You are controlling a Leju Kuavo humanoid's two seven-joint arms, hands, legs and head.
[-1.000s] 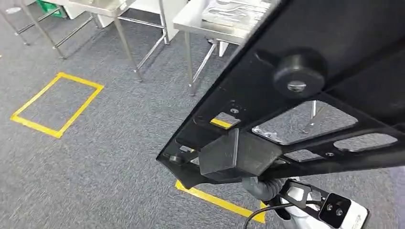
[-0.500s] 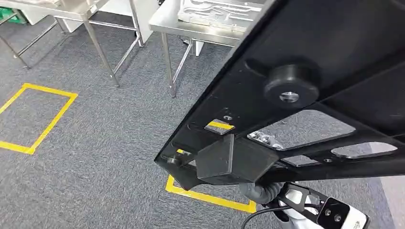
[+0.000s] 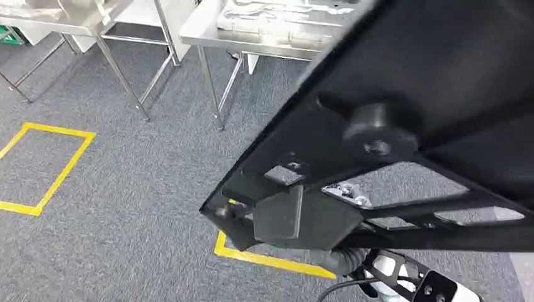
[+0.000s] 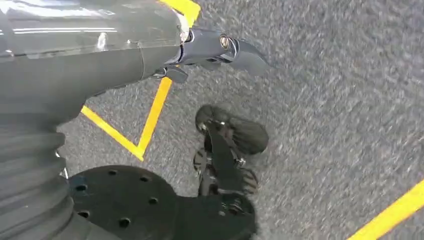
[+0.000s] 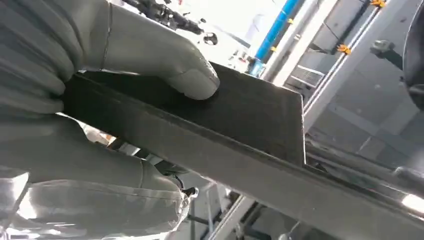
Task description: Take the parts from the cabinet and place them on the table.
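The carpeted floor takes up the head view from 6 through 10 o'clock, grey and marked with yellow tape rectangles that look like standing or parking spots. Over it, from 12 round to 5 o'clock, hangs the black part, a broad flat frame with cut-out windows, a round rubber foot and a blocky boss on its underside. It is carried high and tilted, its underside toward the camera, probably so the panel clears the robot's body while walking.

At 11 to 12 o'clock stand the steel tables, the nearer one already bearing a light moulded tray; this is likely the drop-off, still well apart from the part.

The right hand grasps the part at one edge: in the right wrist view the thick thumb presses on the flat upper face while the rest of the hand wraps beneath, a clamp suited to a thin slab.

The left hand hangs over the carpet near a tape line, holding nothing; its fingers are released.
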